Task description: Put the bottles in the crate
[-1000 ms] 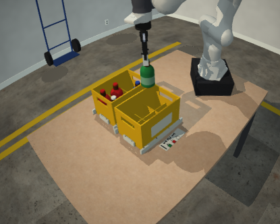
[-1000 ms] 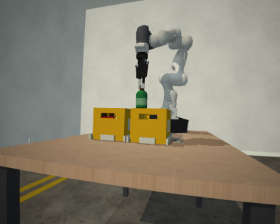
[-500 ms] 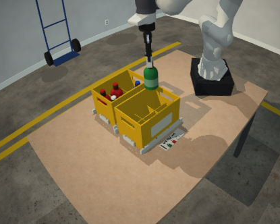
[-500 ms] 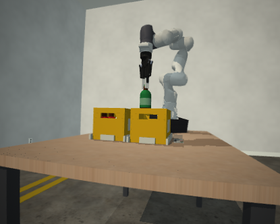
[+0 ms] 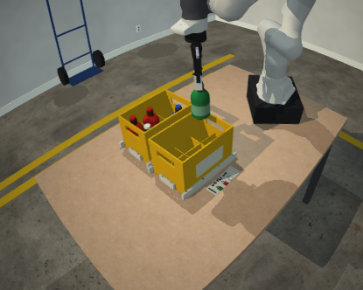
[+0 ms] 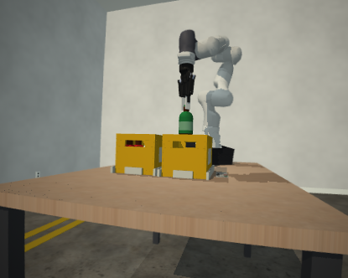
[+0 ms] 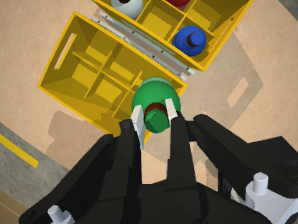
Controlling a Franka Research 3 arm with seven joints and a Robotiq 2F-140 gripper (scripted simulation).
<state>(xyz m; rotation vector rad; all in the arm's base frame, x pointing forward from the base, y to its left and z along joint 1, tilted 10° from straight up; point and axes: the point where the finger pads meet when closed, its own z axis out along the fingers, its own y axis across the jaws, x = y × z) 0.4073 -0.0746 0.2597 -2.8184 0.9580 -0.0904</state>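
My gripper [image 5: 198, 85] [image 6: 185, 105] [image 7: 155, 112] is shut on the neck of a green bottle [image 5: 200, 106] [image 6: 185, 122] [image 7: 156, 93] with a pale label. The bottle hangs upright above the robot-side end of the empty crate [image 5: 164, 174] [image 6: 187, 163]. The other crate [image 5: 137, 144] [image 6: 135, 161] stands beside it. It holds two red bottles [image 5: 150, 117] [image 5: 133, 125], a white bottle [image 7: 127, 7] [image 5: 147, 127] and a blue bottle [image 7: 189, 42] [image 5: 178, 109]. The pick list [image 5: 224, 180] shows green and red patches; its counts are too small to read.
Both crates stand level, with pale grey blocks [image 5: 167, 181] at their bases on the table [image 5: 119, 205] [image 6: 114, 197]. The robot's black base [image 5: 274, 109] is at the far end. A blue hand truck [image 5: 71, 32] stands on the floor by the wall.
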